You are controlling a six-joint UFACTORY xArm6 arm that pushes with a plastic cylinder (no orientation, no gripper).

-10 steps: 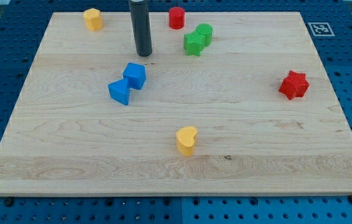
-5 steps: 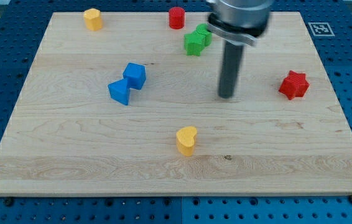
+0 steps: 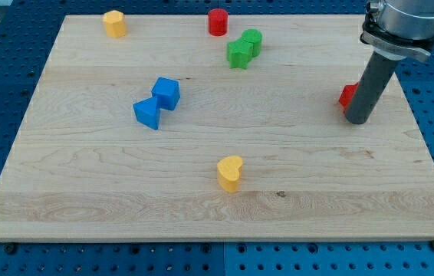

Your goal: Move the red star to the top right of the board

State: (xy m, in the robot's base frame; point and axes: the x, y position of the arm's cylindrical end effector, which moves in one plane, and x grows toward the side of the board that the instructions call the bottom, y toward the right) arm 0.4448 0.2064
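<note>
The red star point(image 3: 346, 96) sits near the board's right edge, mostly hidden behind my dark rod; only its left part shows. My tip point(image 3: 356, 119) rests on the wooden board point(image 3: 202, 184) just below and in front of the star, touching or nearly touching it. The rod rises toward the view's top right.
A red cylinder point(image 3: 217, 21) stands at the top middle, with a green star point(image 3: 238, 54) and a green cylinder point(image 3: 252, 40) just right of it. A yellow block point(image 3: 114, 23) is at the top left. Two blue blocks point(image 3: 166, 93) point(image 3: 147, 113) touch at centre left. A yellow heart point(image 3: 230, 172) lies at the bottom middle.
My tip has swept from the top middle of the board across to the right and now stands against the red star, covering most of it. The blocks have not visibly moved.
</note>
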